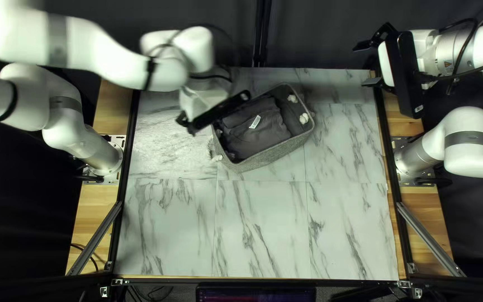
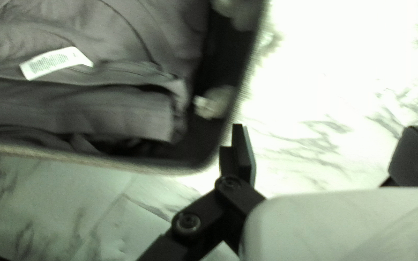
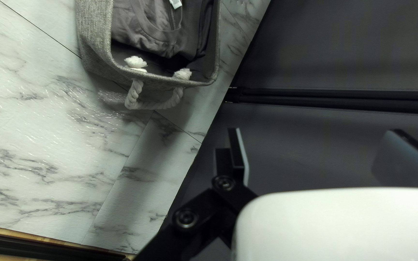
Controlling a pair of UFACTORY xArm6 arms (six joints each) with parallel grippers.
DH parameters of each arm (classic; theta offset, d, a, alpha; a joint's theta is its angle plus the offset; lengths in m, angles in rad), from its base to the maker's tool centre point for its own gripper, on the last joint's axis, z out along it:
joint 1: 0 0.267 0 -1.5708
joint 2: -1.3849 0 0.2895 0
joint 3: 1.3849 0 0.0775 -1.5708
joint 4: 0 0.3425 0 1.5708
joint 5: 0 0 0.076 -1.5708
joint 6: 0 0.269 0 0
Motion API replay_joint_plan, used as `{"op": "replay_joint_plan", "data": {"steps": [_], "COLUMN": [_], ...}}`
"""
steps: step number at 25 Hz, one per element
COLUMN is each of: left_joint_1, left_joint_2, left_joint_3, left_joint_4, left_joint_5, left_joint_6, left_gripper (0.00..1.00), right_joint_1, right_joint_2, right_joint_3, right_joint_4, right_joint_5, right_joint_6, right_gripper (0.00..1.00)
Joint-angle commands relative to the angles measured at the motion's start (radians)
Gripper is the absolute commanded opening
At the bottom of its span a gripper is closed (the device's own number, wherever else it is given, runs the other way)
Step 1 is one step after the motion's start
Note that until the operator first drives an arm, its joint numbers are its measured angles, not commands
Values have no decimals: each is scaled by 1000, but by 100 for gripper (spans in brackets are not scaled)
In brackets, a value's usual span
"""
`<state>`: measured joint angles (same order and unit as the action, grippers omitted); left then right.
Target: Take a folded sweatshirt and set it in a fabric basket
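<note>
Grey woven basket [image 1: 272,157], round-cornered, far on marbled table [image 1: 261,229]; creased grey sweatshirt [image 1: 255,138] folded inside. Left gripper [image 1: 217,113], right gripper [image 1: 361,65]: jaws released, parted.

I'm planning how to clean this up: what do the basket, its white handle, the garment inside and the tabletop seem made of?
Basket: matte fabric, going by its flecked grey weave.
Handle: twisted white rope with frayed ends, perhaps cotton.
Garment: dull, soft cloth, folded and creased; fibre unclear.
Tabletop: marble-like veins, straight seams, some sheen; stone, tile or printed vinyl, I cannot tell.
</note>
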<state>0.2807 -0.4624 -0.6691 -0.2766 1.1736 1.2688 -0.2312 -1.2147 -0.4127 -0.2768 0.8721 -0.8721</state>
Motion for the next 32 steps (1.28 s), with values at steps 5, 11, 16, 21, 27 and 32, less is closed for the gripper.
{"op": "replay_joint_plan", "data": {"steps": [5, 11, 16, 21, 27, 32], "left_joint_1": [13, 21, -62, -69, -69, -69], "left_joint_2": [-291, -366, -386, -388, -388, -388], "left_joint_3": [105, 85, 27, 25, 25, 25], "left_joint_4": [85, 196, 290, 296, 296, 296], "left_joint_5": [74, 127, 209, 214, 214, 214], "left_joint_6": [-315, -596, -834, -848, -848, -848], "left_gripper": [100, 100, 100, 100, 100, 100], "right_joint_1": [0, 0, 0, 0, 0, 0], "right_joint_2": [0, 0, 0, 0, 0, 0], "right_joint_3": [0, 0, 0, 0, 0, 0], "right_joint_4": [0, 0, 0, 0, 0, 0], "right_joint_5": [0, 0, 0, 0, 0, 0], "right_joint_6": [0, 0, 0, 0, 0, 0], "right_gripper": [100, 100, 100, 100, 100, 100]}}
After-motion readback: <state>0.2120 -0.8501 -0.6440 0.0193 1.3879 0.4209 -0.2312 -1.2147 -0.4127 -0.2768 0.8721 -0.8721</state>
